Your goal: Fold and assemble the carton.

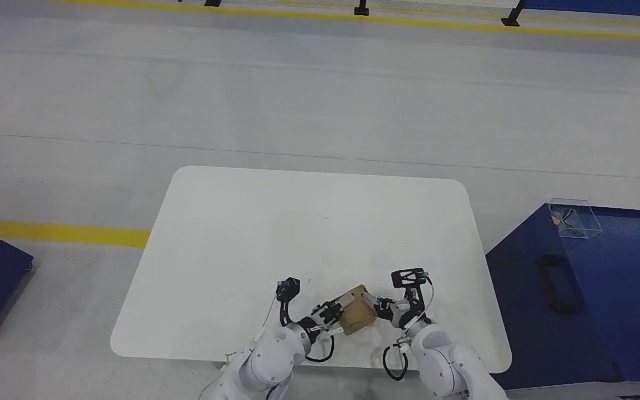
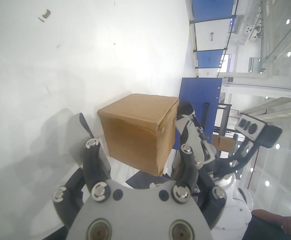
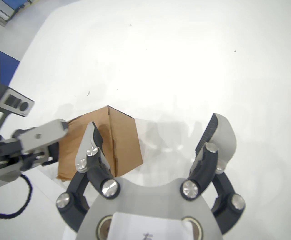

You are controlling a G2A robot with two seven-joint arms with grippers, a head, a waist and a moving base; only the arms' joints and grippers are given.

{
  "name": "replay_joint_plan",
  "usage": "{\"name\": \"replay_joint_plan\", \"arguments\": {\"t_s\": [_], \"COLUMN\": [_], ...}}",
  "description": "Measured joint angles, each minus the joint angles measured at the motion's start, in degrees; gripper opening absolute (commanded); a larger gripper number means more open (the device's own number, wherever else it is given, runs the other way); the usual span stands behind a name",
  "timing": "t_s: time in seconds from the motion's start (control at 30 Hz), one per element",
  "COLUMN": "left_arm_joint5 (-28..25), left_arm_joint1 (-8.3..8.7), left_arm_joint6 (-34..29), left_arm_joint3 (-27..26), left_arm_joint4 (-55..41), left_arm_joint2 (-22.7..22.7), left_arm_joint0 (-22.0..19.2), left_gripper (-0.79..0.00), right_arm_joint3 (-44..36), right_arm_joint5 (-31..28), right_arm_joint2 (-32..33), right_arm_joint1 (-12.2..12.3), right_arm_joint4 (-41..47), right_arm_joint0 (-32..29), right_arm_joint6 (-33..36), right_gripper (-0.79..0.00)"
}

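A closed brown carton (image 1: 352,308) stands as a small cube near the front edge of the white table (image 1: 300,220). In the left wrist view the carton (image 2: 136,127) sits between the spread fingers of my left gripper (image 2: 133,111). One finger (image 2: 85,123) stands slightly clear of its side, while the other lies close against the opposite side. My right gripper (image 3: 152,120) is open, and one of its fingers (image 3: 94,136) is over a face of the carton (image 3: 125,141). From the far side, a finger of the left gripper (image 3: 45,134) touches the carton.
The table's front edge runs just behind both grippers. A blue cabinet (image 1: 570,290) stands off the table's right side with a clear container (image 1: 575,215) on top. Small cardboard scraps (image 2: 46,14) lie farther out on the table.
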Motion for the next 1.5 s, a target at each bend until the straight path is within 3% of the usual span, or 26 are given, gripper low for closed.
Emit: {"name": "replay_joint_plan", "arguments": {"t_s": [0.2,0.4,0.57,0.7,0.8,0.9,0.97,1.07,1.27,1.5], "left_arm_joint5": [-6.30,-21.20,-18.06,-22.36,-26.13,-32.06,-31.84,-31.92,-31.65,-28.08], "left_arm_joint1": [1.07,2.41,2.39,3.18,3.87,5.11,5.71,6.28,6.91,6.80], "left_arm_joint6": [2.65,6.95,6.31,1.80,6.40,9.50,12.69,15.88,15.52,12.26], "left_arm_joint3": [-4.97,-9.62,-9.54,-8.31,-8.18,-8.60,-8.84,-8.59,-8.76,-7.96], "left_arm_joint4": [4.10,19.55,16.09,16.27,28.70,47.80,58.93,66.78,70.15,72.96], "left_arm_joint2": [-1.74,-1.31,-1.07,-1.82,-0.05,0.64,0.99,0.70,-0.17,1.43], "left_arm_joint0": [3.22,6.86,6.74,4.94,4.36,3.91,4.59,5.04,5.27,4.13], "left_gripper": [0.000,0.000,0.000,0.000,0.000,0.000,0.000,0.000,0.000,0.000], "right_arm_joint3": [-0.29,-2.09,-2.44,-1.33,0.41,2.56,3.85,4.93,5.67,5.79], "right_arm_joint5": [-0.54,-1.32,0.25,1.30,2.70,2.98,2.09,-0.26,-5.53,-4.08], "right_arm_joint2": [-0.23,2.25,4.25,4.58,3.69,2.12,0.83,-0.83,-2.68,-1.10], "right_arm_joint1": [-0.15,0.07,0.18,0.27,0.18,0.04,-0.11,-0.27,-0.29,-0.17], "right_arm_joint4": [2.11,4.74,6.03,4.58,3.14,1.33,1.32,1.70,2.43,3.25], "right_arm_joint0": [0.54,-0.29,-0.27,0.77,1.86,3.26,4.30,5.74,7.24,6.87], "right_arm_joint6": [-0.26,-0.79,-0.54,0.82,1.82,2.53,3.08,4.19,5.87,3.96], "right_gripper": [0.000,0.000,0.000,0.000,0.000,0.000,0.000,0.000,0.000,0.000]}}
